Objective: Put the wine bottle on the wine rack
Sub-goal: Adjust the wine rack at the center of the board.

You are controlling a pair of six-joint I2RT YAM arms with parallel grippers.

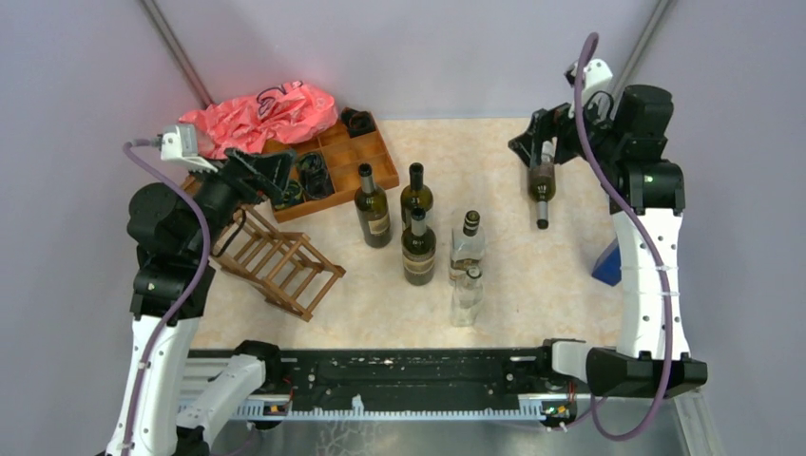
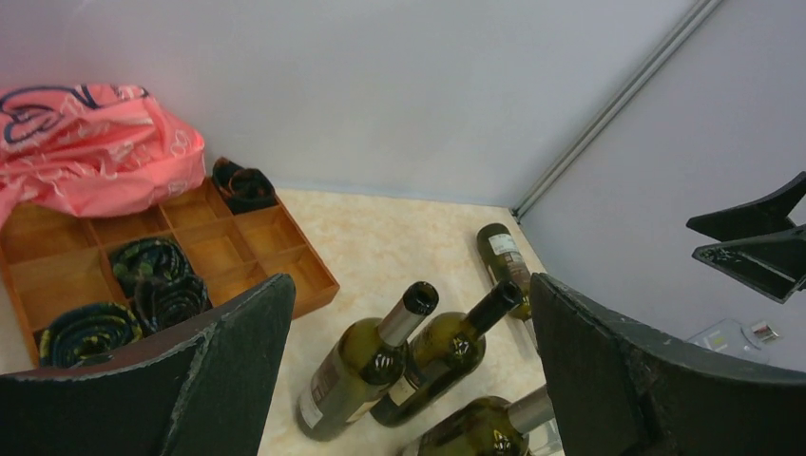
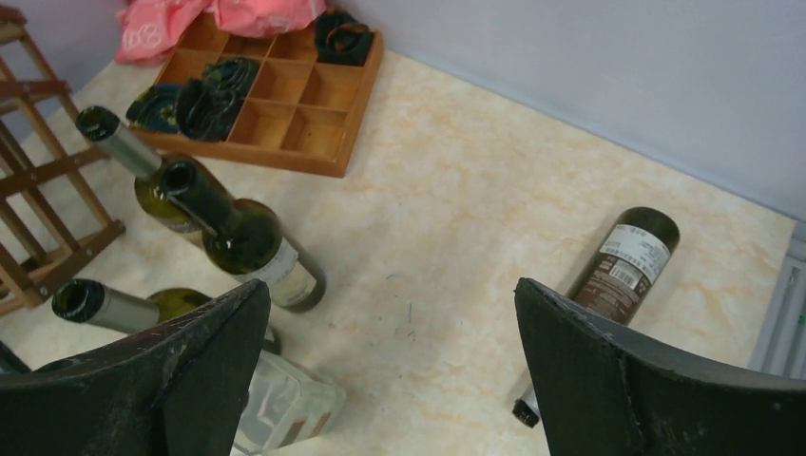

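Glass nearest: two clear bottles upright near 6 o'clock on the beige surface. Dark brown wooden wine rack at 8 o'clock, set at a slant. Three dark green bottles standing at centre. Left jaws spread wide, hovering between rack and tray. Wine bottle lying on its side at 2 o'clock, neck toward 6, well apart from the rack. Right jaws spread wide above its base end, clear of it. Orange-brown tray at 11 o'clock, pink bag over its far-left corner.
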